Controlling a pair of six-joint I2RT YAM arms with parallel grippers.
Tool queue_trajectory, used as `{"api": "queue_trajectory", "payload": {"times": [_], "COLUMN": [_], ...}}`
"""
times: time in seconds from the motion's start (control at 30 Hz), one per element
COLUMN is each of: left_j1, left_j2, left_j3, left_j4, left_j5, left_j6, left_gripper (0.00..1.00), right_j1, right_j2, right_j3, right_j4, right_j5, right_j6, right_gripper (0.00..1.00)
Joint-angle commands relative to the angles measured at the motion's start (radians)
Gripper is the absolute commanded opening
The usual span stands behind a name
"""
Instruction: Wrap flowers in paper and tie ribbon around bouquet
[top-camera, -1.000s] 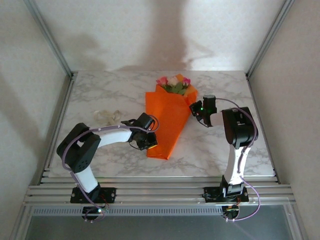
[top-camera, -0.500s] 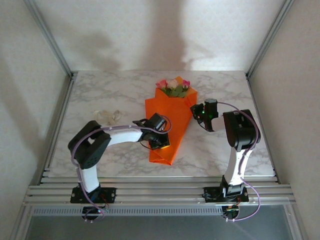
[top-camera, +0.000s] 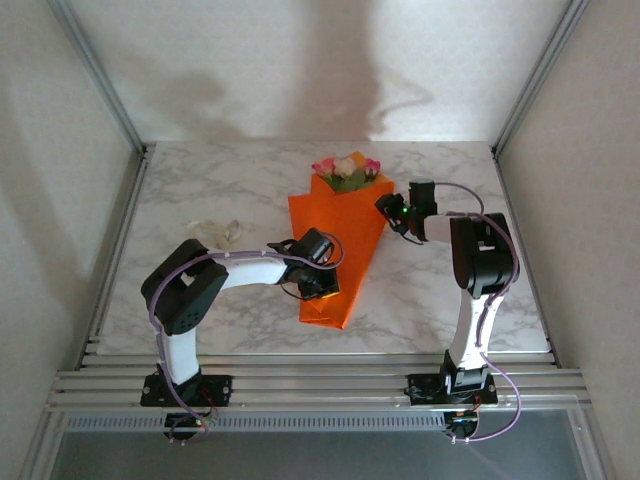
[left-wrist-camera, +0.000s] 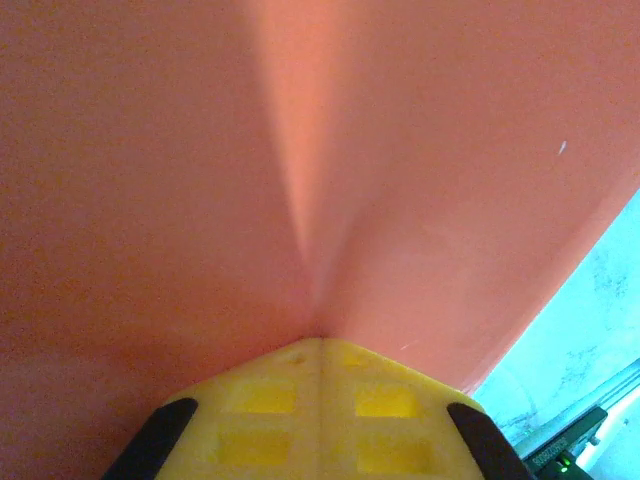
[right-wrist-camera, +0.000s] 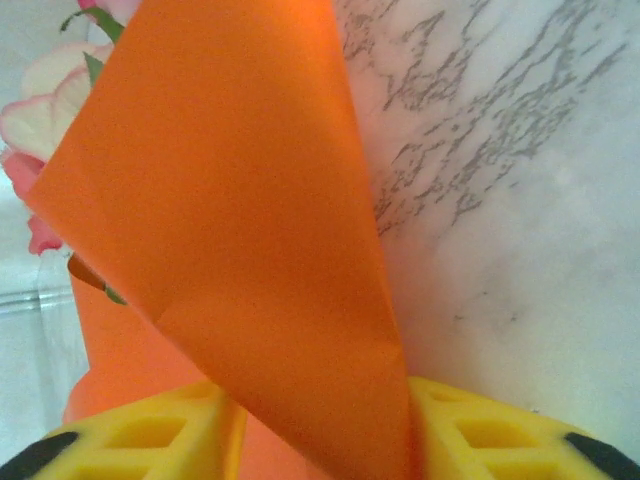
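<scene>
The paper cone lies on the desk, long axis from near tip to the flowers at the far end, left pincer clamped on its narrow part, right pincer parted astride its far-right flap, the ribbon leftward, nearer the left arm.

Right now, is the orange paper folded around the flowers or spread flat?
Folded. From above, the paper forms a narrow cone with the flowers poking out its wide end; the ribbon lies apart, untied.
</scene>
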Motion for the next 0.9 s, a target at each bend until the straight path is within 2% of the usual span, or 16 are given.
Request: {"api": "queue_trajectory", "payload": {"times": [0.0,0.03,0.13,0.2,0.23,0.27,0.33,0.4,0.5,0.57,0.6,0.67,0.7,0.8,0.87], "left_j1": [-0.012,-0.012,-0.012,-0.012,-0.014,-0.014,-0.014,-0.015,-0.015,-0.015,-0.015,-0.016,-0.017,-0.016,-0.017], "left_j2": [0.028,0.030,0.035,0.039,0.042,0.042,0.045,0.047,0.048,0.050,0.051,0.052,0.053,0.054,0.056], "left_j3": [-0.004,-0.004,-0.004,-0.008,-0.010,-0.010,-0.009,-0.007,-0.002,0.000,0.000,0.003,0.001,-0.001,-0.002], "left_j4": [-0.031,-0.031,-0.032,-0.030,-0.029,-0.028,-0.028,-0.029,-0.031,-0.032,-0.032,-0.035,-0.036,-0.034,-0.032], "left_j5": [-0.029,-0.028,-0.028,-0.026,-0.026,-0.026,-0.025,-0.026,-0.024,-0.023,-0.023,-0.022,-0.023,-0.020,-0.019], "left_j6": [0.023,0.023,0.025,0.023,0.024,0.023,0.023,0.023,0.023,0.023,0.024,0.024,0.023,0.024,0.022], "left_gripper": [0.01,0.01,0.01,0.01,0.01,0.01,0.00,0.00,0.00,0.00,0.00,0.00,0.00,0.00,0.00], "right_j1": [-0.033,-0.040,-0.059,-0.067,-0.071,-0.071,-0.073,-0.074,-0.080,-0.085,-0.087,-0.089,-0.088,-0.094,-0.100], "right_j2": [0.059,0.062,0.068,0.077,0.083,0.089,0.098,0.103,0.116,0.132,0.139,0.153,0.157,0.162,0.170], "right_j3": [0.050,0.056,0.060,0.072,0.082,0.091,0.114,0.128,0.143,0.161,0.171,0.192,0.201,0.212,0.228], "right_j4": [-0.065,-0.068,-0.051,-0.044,-0.039,-0.036,-0.037,-0.048,-0.048,-0.038,-0.038,-0.040,-0.042,-0.032,-0.035], "right_j5": [0.037,0.038,0.033,0.018,0.004,-0.009,-0.034,-0.034,-0.029,-0.035,-0.039,-0.042,-0.037,-0.029,-0.029], "right_j6": [-0.077,-0.081,-0.076,-0.075,-0.074,-0.073,-0.079,-0.084,-0.074,-0.058,-0.054,-0.047,-0.044,-0.032,-0.024], "right_gripper": [0.32,0.25,0.15,0.05,0.04,0.06,0.23,0.33,0.33,0.30,0.25,0.06,0.00,0.03,0.23]}}
